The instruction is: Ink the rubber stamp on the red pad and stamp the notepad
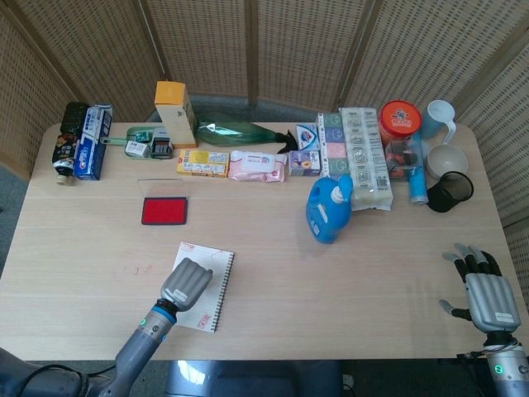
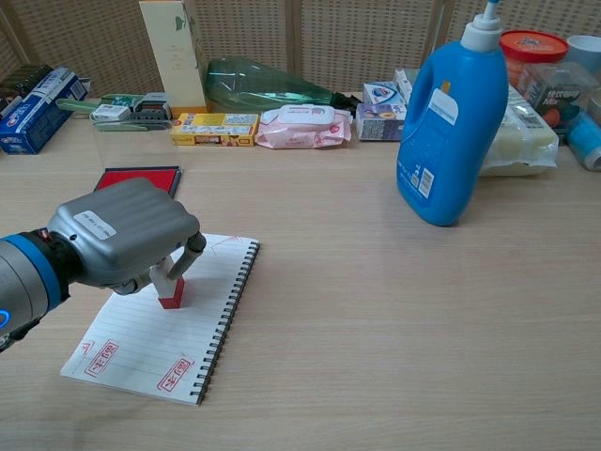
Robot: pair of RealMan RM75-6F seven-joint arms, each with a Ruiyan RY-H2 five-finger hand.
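Rubber stamp (image 2: 171,293) is pinched in the left hand (image 2: 127,232), red base pressed on the notepad (image 2: 150,343) beneath the fingers | red pad (image 2: 139,177) is seen just beyond the left hand | right hand (image 1: 489,296) is held empty, fingers spread, well apart.

Left robot hand (image 2: 127,233) curled closed; right robot hand (image 1: 489,295) rests flat, fingers spread.

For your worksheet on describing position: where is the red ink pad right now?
In the head view the red ink pad lies on the table's left half, just beyond the notepad, in front of the row of boxes; the chest view shows it behind the left robot hand.
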